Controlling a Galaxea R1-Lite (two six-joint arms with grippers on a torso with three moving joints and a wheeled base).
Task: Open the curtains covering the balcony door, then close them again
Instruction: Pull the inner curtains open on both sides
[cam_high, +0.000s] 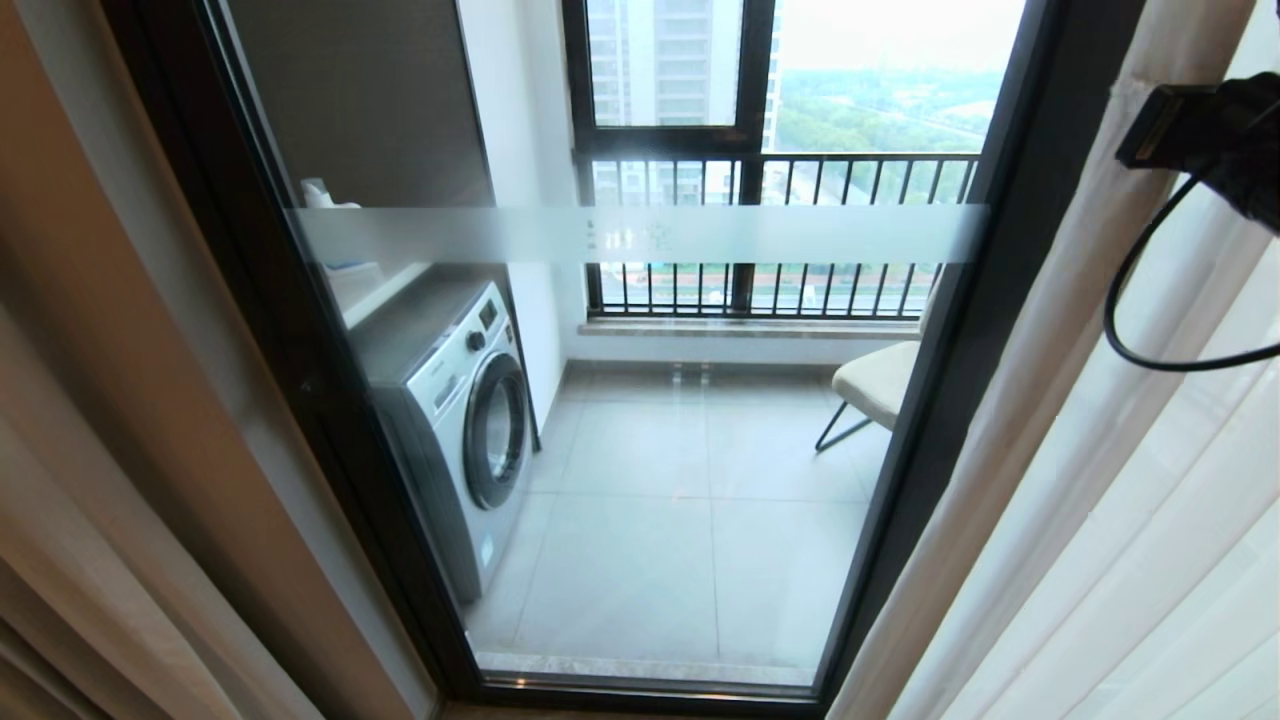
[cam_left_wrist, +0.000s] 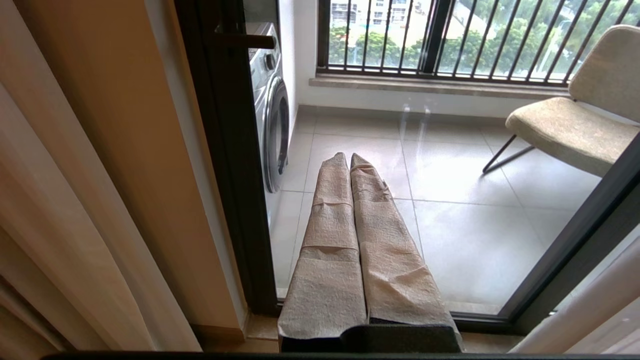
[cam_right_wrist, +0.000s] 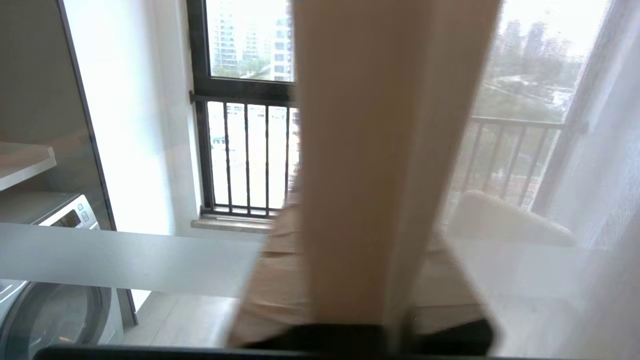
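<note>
Beyond the glass lies a tiled balcony floor (cam_high: 640, 500) with a washing machine (cam_high: 460, 420) on the left, a padded chair (cam_high: 880, 380) on the right, and a black-framed window with a barred railing (cam_high: 780, 230) at the far end. Between me and all that stands the balcony door (cam_high: 300, 330), its thick black frame running down both sides of the pane and a frosted white band (cam_high: 640, 234) crossing the glass at mid-height.

The curtains (cam_high: 1080, 400) are drawn apart, so the pane is uncovered: one beige panel hangs along the left edge of the head view, the other on the right beside the frame, backed by thin white sheer (cam_high: 1200, 520).

My right hand (cam_right_wrist: 350, 280) is raised at that right panel. In its wrist view the panel's hemmed edge runs straight up between my two wrapped fingers (cam_right_wrist: 270, 290), which sit on either side of the fold; they look drawn in on the fabric, though blur keeps me from seeing the contact itself.

My left hand (cam_left_wrist: 350, 160) sits low and idle, aimed at the lower glass, its wrapped fingers pressed together with nothing between them.
</note>
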